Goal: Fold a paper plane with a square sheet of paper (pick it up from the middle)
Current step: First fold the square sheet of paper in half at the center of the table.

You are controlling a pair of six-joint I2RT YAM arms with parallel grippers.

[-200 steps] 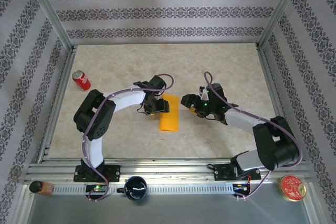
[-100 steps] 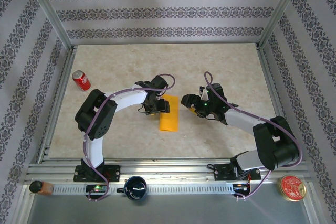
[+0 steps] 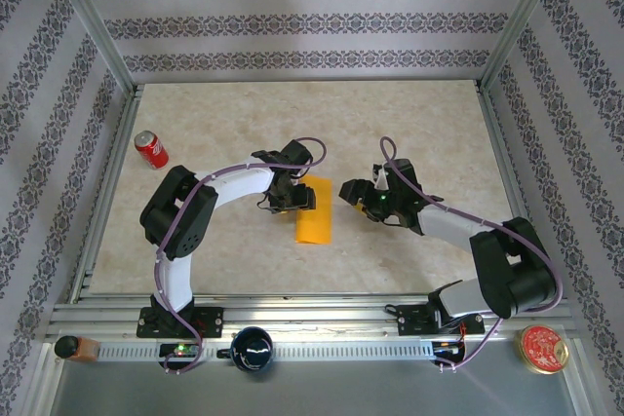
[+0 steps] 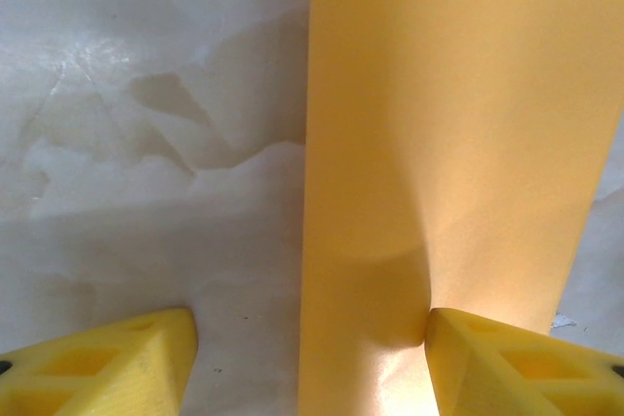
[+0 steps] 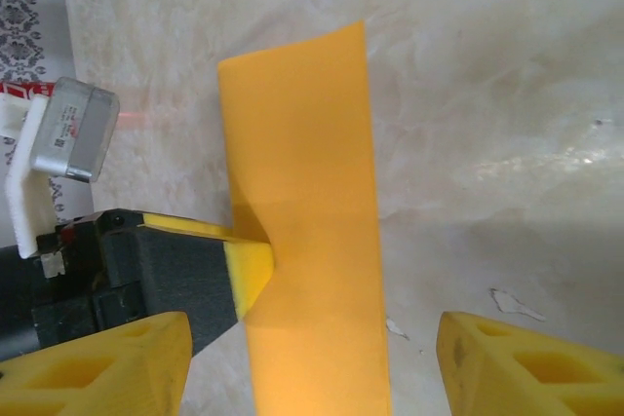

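Observation:
The square sheet of paper lies flat mid-table as a narrow orange-yellow rectangle, folded lengthwise. My left gripper stands open over the middle of its left edge. In the left wrist view the gripper straddles the paper's left edge, and one yellow fingertip presses on the sheet and dents it. My right gripper hovers open just right of the paper. In the right wrist view its jaws span the strip without touching it, and the left gripper's pressing finger shows on the strip's left edge.
A red soda can stands at the table's left edge. A dark mug, a small bottle and a red tin lid sit on the front rail. Metal frame posts and patterned walls enclose the table.
The right gripper's jaws have narrowed a little and it has shifted slightly right, away from the paper. The left gripper and the paper have barely moved.

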